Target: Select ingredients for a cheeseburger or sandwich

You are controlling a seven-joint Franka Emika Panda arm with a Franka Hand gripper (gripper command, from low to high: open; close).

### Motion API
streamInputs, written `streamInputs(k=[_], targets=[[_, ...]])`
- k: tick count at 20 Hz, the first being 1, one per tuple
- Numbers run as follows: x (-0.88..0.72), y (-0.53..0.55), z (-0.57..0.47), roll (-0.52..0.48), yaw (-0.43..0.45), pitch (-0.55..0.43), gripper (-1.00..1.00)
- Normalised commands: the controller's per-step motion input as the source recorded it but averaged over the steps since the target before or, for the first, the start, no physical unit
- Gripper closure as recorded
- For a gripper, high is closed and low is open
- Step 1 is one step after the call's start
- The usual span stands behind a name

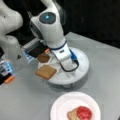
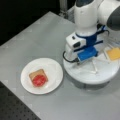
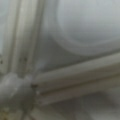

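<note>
Reaching down over the round white divided tray [image 1: 82, 72], the Franka arm stands with its wrist bent steeply toward the tray's middle in both front views, while the gripper [image 2: 86, 56] hangs low above the ridged dividers [image 3: 75, 75], which fill the wrist view at very close range; the fingertips themselves are hidden behind the blue-trimmed hand, so whether the jaws are wide, narrow or holding a piece cannot be told. On the tray, a brown toast square [image 1: 46, 72] lies at its lower-left edge in a front view, a dark brown round patty [image 1: 43, 58] sits just above it, and a yellow cheese square [image 2: 113, 53] rests in a compartment at the right edge of a front view. The sandwich so far stands apart from the tray on the white round plate [image 2: 53, 67]: a toast square [image 2: 35, 73] with a red tomato disc [image 2: 39, 80] lying on top of it, at the lower left of that front view and at the bottom of the other. Doing this selection well calls, in judgement, for a vertical descent centred within a single compartment, clear of the raised dividers, with the fingers meeting a flat piece squarely at its edges so that neighbouring pieces stay undisturbed
</note>
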Motion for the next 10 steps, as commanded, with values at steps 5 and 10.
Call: streamInputs(k=[5,10], targets=[[0.14,-0.66,-1.00,0.043,0.439,0.255,-1.00],[0.16,-0.57,-1.00,0.019,0.486,0.259,-1.00]])
